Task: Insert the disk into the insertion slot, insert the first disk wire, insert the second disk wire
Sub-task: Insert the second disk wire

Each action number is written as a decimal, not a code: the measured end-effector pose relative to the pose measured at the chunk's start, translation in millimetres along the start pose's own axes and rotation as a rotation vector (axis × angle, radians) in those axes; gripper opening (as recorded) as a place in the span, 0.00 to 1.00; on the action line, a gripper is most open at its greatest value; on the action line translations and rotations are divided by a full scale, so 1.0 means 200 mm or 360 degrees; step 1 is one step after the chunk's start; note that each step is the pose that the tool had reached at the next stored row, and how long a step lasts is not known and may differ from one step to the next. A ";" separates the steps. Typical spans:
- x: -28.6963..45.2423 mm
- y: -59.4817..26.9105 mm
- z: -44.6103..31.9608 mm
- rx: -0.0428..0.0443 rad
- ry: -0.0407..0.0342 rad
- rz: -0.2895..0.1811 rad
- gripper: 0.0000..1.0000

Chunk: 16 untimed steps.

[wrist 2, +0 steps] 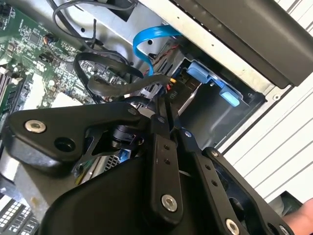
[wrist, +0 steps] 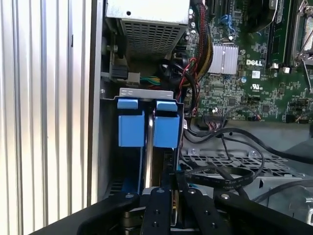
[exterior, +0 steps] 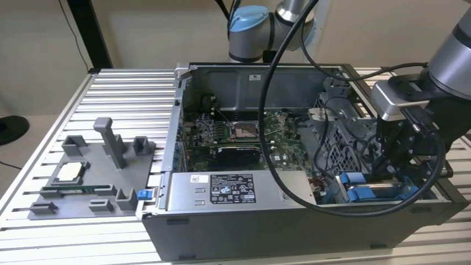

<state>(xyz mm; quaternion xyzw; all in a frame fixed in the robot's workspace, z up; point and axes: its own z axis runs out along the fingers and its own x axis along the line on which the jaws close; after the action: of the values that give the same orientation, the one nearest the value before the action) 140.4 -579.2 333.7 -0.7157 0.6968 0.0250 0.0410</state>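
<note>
Gripper (wrist: 172,178) sits low in the case (exterior: 294,232), fingers (wrist 2: 166,105) drawn together. Just beyond the fingertips, the disk (wrist: 146,128) stands seated in the slot (wrist: 145,93), blue frame tabs showing. White printed label (exterior: 230,188) on power supply, text unreadable.

In the exterior view the end effector (exterior: 401,165) hangs low inside the computer case (exterior: 294,221), its fingertips hidden behind the case wall and a looping black cable (exterior: 274,165); the disk (exterior: 372,192) shows as blue frame pieces, its metal body visible between them; in both wrist views the black linkage covers the fingertips; the arm (exterior: 456,55) is cut off by the exterior view's right edge.
</note>
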 end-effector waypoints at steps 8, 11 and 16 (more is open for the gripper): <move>0.000 -0.001 0.021 0.0001 -0.0004 -0.0001 1.00; -0.001 0.001 -0.003 0.0001 -0.0007 0.0000 1.00; -0.012 0.001 -0.119 0.0001 -0.0004 0.0000 1.00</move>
<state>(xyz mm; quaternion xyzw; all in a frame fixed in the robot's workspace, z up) 139.7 -579.1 357.5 -0.7157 0.6966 0.0256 0.0420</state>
